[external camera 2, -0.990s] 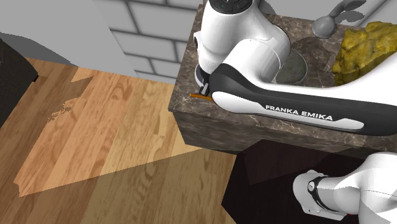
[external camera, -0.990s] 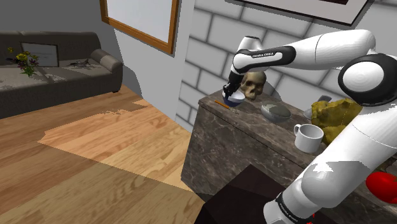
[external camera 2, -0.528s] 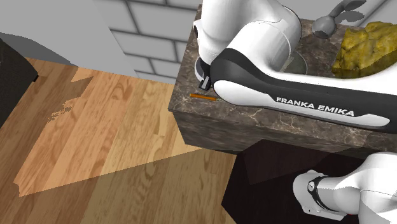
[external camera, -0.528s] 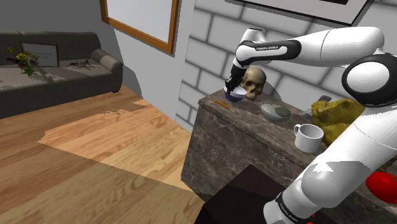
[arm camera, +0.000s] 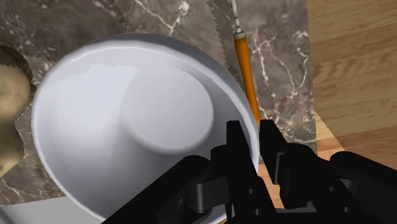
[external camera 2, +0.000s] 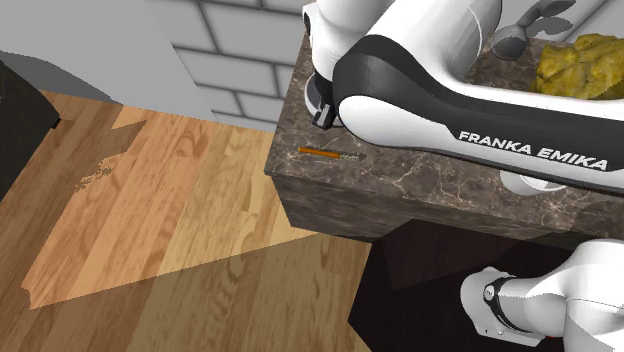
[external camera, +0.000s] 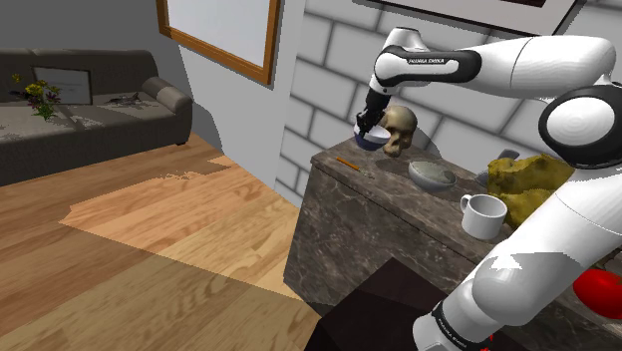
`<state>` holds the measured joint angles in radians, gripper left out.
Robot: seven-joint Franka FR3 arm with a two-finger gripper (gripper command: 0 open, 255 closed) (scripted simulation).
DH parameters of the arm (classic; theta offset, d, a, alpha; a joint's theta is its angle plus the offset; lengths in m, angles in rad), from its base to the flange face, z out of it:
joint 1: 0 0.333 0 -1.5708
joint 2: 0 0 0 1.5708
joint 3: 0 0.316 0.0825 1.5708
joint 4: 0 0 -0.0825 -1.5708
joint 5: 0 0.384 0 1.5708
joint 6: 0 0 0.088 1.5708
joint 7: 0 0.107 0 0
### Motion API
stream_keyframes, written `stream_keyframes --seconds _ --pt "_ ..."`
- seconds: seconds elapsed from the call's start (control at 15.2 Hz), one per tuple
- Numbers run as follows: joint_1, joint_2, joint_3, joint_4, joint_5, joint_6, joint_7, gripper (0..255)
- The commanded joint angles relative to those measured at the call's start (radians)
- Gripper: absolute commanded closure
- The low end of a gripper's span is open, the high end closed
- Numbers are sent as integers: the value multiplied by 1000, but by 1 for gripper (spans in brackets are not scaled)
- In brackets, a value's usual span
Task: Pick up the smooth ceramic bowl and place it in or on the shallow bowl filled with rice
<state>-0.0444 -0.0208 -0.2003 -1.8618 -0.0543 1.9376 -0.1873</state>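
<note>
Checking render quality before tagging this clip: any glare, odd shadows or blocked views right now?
Wrist view: a soft bright band along the rim of the bowl, no harsh glare; the gripper reads dark against it. Shoulder view: the bowl's underside looks bluish-dark in shade; a paler patch crosses the wood floor. Second exterior view: the arm covers much of the counter.

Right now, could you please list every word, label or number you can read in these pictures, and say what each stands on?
"FRANKA EMIKA": white letters on the dark band of the arm, second exterior view.
Shoulder view: white lettering on the same dark band, too small to read surely.
The white bowl held in the gripper, the mug and the skull carry no text.
</note>
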Motion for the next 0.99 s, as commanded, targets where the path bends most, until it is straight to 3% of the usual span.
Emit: stream_keyframes --seconds 0.0,0.92 --pt "1 -4 1 21 -1 -25 0 255" --pt "1 11 1 227 5 -216 -10 255"
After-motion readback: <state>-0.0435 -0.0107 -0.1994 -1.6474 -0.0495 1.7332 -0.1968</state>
